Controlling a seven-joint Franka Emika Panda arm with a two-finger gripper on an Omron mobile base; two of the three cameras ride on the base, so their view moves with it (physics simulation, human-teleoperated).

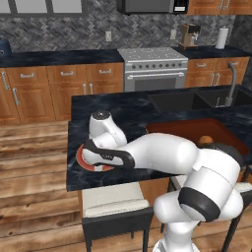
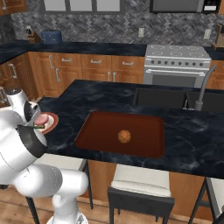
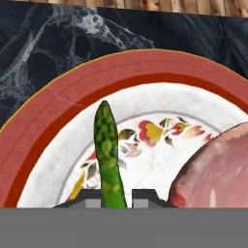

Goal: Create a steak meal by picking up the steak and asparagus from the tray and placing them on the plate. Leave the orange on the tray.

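Observation:
The hand view looks straight down on the plate [image 3: 58, 126], with its broad red rim and white flowered centre. My gripper [image 3: 117, 198] is shut on the asparagus [image 3: 107, 145], a green stalk that rises from between the two dark finger tips and lies over the plate's centre. The pink steak [image 3: 218, 169] rests on the plate just right of the stalk. In the right base view the plate [image 2: 53, 120] with the steak [image 2: 41, 120] sits at the counter's left end, half behind my arm. The orange [image 2: 124, 136] lies alone in the dark red-brown tray [image 2: 100, 131].
A sink [image 2: 162, 98] with a grey faucet [image 2: 201, 94] is set into the counter behind the tray. Stools [image 2: 140, 183] stand under the counter's near edge. A stove [image 1: 152, 66] and wooden cabinets line the back wall.

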